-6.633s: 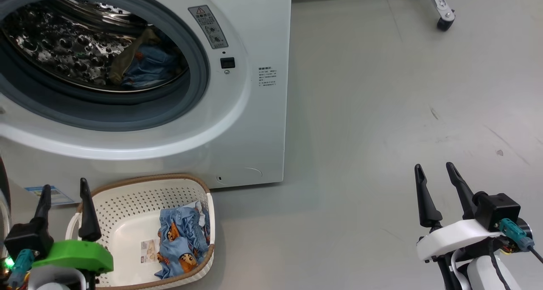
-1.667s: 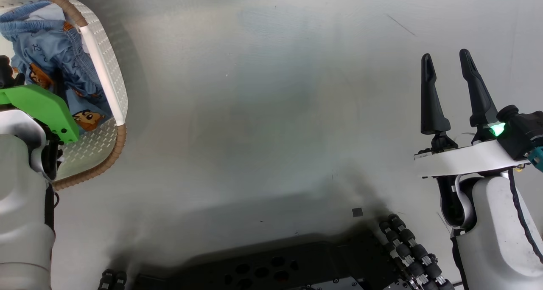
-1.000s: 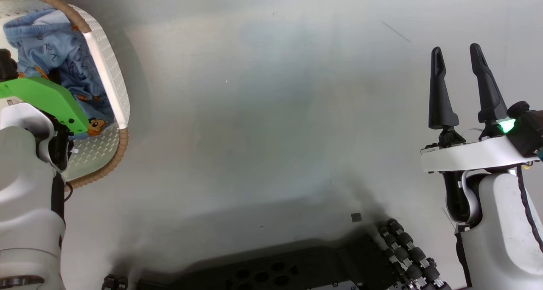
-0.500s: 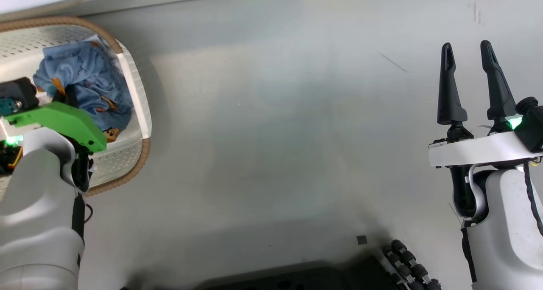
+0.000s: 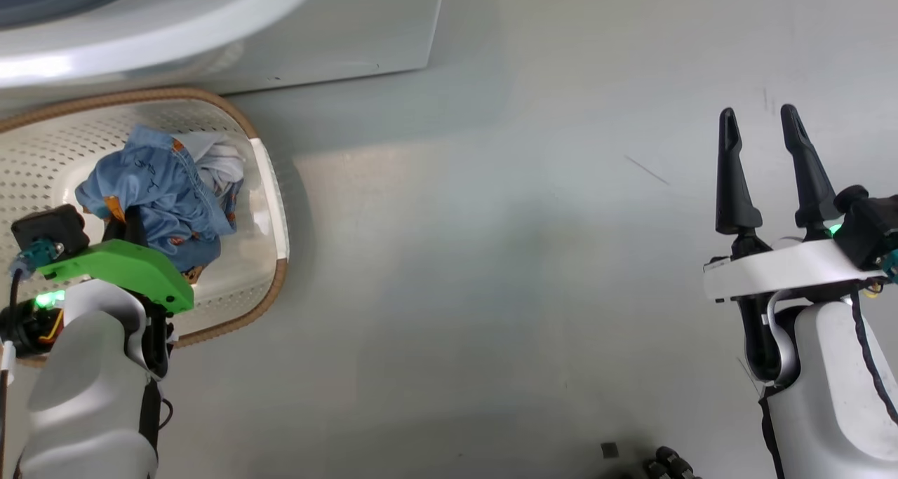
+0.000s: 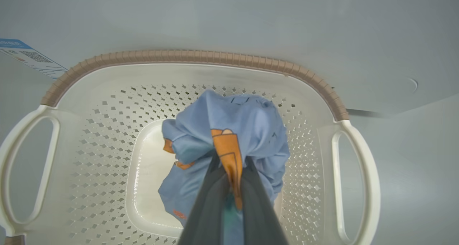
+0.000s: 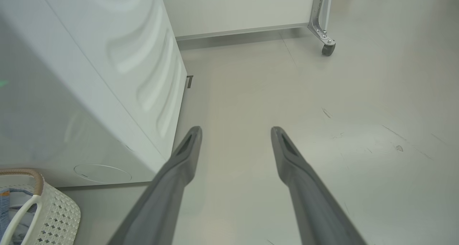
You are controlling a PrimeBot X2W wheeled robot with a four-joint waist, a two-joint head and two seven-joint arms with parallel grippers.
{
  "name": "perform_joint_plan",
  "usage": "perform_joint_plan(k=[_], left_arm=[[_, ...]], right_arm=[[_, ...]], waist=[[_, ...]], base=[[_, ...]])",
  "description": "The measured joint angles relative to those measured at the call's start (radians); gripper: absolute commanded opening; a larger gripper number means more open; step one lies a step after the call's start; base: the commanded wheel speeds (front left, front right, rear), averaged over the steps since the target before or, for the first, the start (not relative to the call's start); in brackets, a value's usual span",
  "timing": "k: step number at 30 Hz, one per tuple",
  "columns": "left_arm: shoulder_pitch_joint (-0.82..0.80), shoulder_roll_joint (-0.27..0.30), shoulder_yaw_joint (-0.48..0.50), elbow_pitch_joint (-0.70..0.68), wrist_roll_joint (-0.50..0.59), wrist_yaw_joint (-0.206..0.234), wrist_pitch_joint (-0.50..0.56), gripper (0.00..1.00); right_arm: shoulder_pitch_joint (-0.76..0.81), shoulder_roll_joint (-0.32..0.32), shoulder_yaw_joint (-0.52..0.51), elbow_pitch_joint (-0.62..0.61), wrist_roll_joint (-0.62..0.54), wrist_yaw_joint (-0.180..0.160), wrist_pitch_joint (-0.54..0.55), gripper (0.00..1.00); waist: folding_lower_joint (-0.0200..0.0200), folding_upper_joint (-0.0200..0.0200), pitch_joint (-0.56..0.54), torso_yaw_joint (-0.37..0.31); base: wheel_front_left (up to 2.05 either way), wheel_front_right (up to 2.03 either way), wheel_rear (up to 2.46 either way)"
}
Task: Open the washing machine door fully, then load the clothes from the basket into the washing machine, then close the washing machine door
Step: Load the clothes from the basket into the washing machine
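One illegible blue label (image 6: 27,58) near basket (image 6: 193,56)

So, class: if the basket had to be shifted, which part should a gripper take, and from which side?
Probably a side handle of the basket: a thin cream bar with an open slot, so one finger can pass through. Come from above, on the side facing open floor, far from the open right gripper.
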Motion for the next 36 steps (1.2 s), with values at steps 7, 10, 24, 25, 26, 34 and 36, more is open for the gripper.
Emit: perform_joint_plan(k=[7, 10, 24, 25, 26, 34, 36], left_arm=[[0.054, -0.019, 0.000, -0.019, -0.023, 0.000, -0.003, 0.00], [0.082, -0.023, -0.002, -0.037, -0.025, 0.000, -0.003, 0.00], [0.195, -0.026, 0.015, -0.282, -0.030, 0.000, -0.003, 0.00], [0.195, -0.026, 0.015, -0.282, -0.030, 0.000, -0.003, 0.00], [0.203, -0.029, 0.012, -0.304, -0.029, 0.000, -0.003, 0.00], [0.289, -0.029, 0.002, -0.471, 0.013, -0.003, -0.003, 0.00], [0.310, -0.027, 0.001, -0.503, 0.035, -0.003, -0.003, 0.00]], right_arm=[[0.049, -0.005, -0.013, 0.023, 0.000, 0.000, 0.000, 1.00], [0.069, -0.006, -0.012, 0.030, 0.000, 0.000, 0.000, 1.00], [0.140, -0.018, -0.029, 0.052, 0.000, 0.000, 0.000, 1.00], [0.140, -0.018, -0.029, 0.052, 0.000, 0.000, 0.000, 1.00], [0.148, -0.023, -0.032, 0.052, 0.000, 0.000, 0.000, 1.00], [0.197, -0.029, -0.031, 0.063, -0.005, 0.000, 0.000, 1.00], [0.199, -0.030, -0.030, 0.063, -0.006, 0.000, 0.000, 1.00]], waist=[[0.0000, 0.0000, -0.088, 0.014], [0.0000, 0.0000, -0.127, 0.019], [0.0000, 0.0000, -0.305, 0.036], [0.0000, 0.0000, -0.305, 0.036], [0.0000, 0.0000, -0.317, 0.038], [-0.0001, 0.0000, -0.427, 0.059], [-0.0001, 0.0000, -0.450, 0.063]], base=[[0.00, 0.00, 0.00], [0.00, 0.00, 0.00], [0.00, 0.00, 0.00], [0.00, 0.00, 0.00], [0.00, 0.00, 0.00], [0.00, 0.00, 0.00], [0.00, 0.00, 0.00]])
